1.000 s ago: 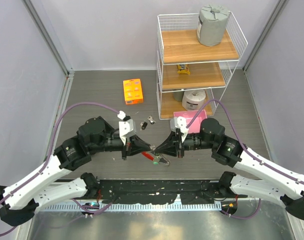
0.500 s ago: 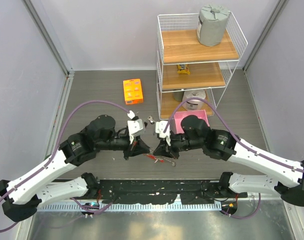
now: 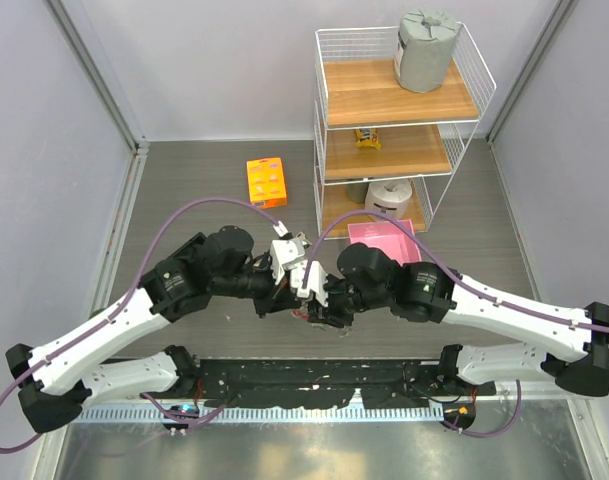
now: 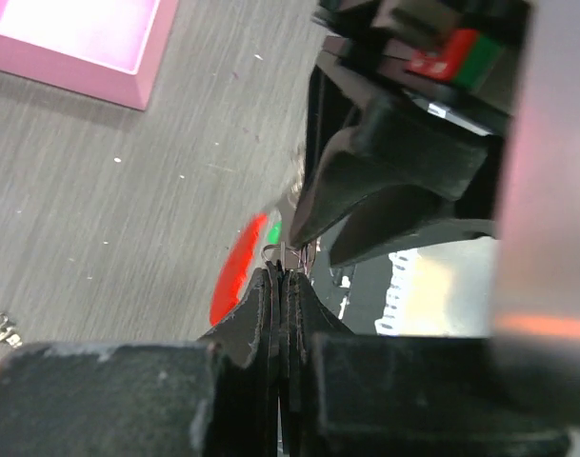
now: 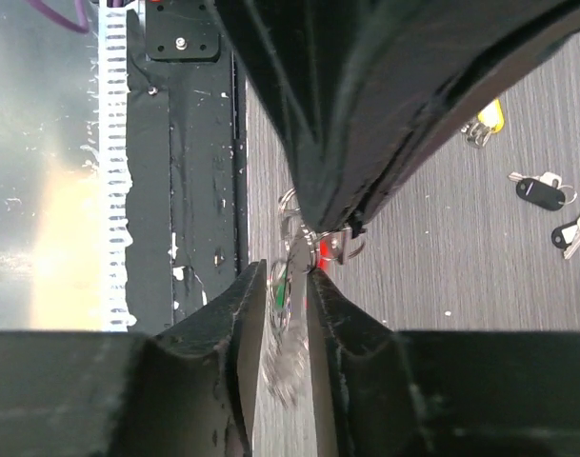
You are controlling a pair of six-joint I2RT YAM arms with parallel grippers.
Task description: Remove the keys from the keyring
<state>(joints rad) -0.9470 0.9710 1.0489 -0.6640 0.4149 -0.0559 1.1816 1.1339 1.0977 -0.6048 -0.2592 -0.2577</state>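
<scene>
The thin silvery metal keyring (image 4: 276, 250), with its bright red curved strap fob (image 4: 234, 271), is hanging between the two arms over the grey wood-grain tabletop (image 4: 128, 209). The black left gripper (image 4: 282, 274) is pinching it with its jaws fully together. The black right gripper (image 5: 287, 278) is standing narrowly parted around a blurred silvery key (image 5: 288, 347); I cannot tell whether it is gripping. Small loose keys (image 5: 539, 190) are lying nearby.

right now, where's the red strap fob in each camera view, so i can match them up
Top external: the red strap fob is a small red patch just below centre, mostly hidden beside the left hand.
Left wrist: the fob is a red curve left of centre, above the table.
Right wrist: the fob is a red sliver at centre.
Shared landmark: the tip of the left hand, next to the fob in each view.
</scene>
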